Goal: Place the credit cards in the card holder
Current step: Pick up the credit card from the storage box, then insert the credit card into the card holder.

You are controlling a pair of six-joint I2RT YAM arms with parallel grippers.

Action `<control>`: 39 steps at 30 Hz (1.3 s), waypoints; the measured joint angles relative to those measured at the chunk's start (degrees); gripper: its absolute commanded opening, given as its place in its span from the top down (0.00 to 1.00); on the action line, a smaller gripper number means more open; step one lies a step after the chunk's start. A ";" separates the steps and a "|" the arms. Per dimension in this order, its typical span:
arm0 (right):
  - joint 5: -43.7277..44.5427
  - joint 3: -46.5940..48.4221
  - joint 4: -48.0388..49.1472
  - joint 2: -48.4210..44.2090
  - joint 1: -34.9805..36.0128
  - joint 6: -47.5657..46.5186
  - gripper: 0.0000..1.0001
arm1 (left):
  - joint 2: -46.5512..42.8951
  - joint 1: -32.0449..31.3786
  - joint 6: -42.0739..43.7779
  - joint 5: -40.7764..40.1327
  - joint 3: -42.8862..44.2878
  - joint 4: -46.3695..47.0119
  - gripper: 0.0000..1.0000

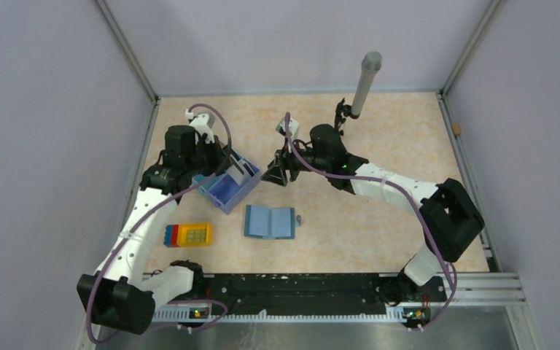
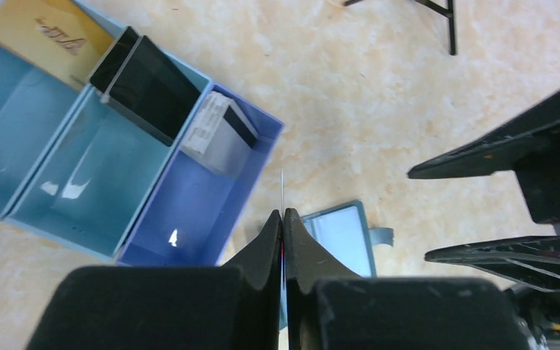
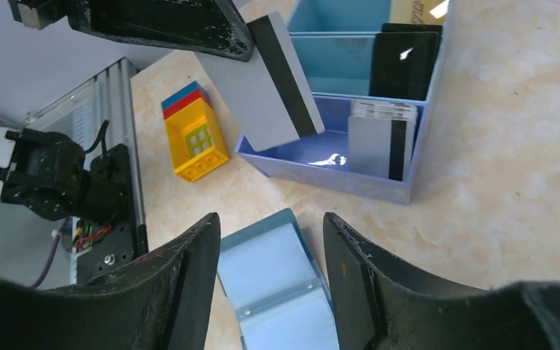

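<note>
My left gripper (image 2: 282, 213) is shut on a pale silvery-blue credit card (image 3: 270, 84) with a black stripe. It holds the card tilted in the air over the near corner of the blue tray box (image 3: 335, 171); in the left wrist view the card shows only edge-on. The teal card holder (image 1: 270, 222) lies open and flat on the table, its pale blue inside up. My right gripper (image 3: 271, 227) hangs open behind the card holder (image 3: 277, 277), nothing between its fingers. More credit cards stand in the tray: gold (image 2: 44, 29), black (image 2: 146, 80), silvery (image 2: 219, 131).
A yellow studded toy block (image 1: 189, 235) with red and blue layers lies left of the card holder. A grey post (image 1: 364, 84) on a stand rises at the back. The two grippers are close together beside the tray box (image 1: 226, 191). Walls enclose the table.
</note>
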 measured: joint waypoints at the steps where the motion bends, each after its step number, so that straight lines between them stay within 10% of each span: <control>1: -1.55 1.07 -0.26 0.70 0.00 -0.55 0.45 | -0.13 0.20 -0.04 1.36 0.00 -0.04 1.00; 26: -13.97 -1.09 -5.22 1.07 -0.04 -2.71 0.40 | -4.11 -0.04 -3.13 35.19 -8.41 5.60 1.00; 39: -20.70 -4.00 1.79 1.07 0.20 4.63 1.00 | -4.11 -0.68 -3.26 36.89 -9.14 6.91 1.00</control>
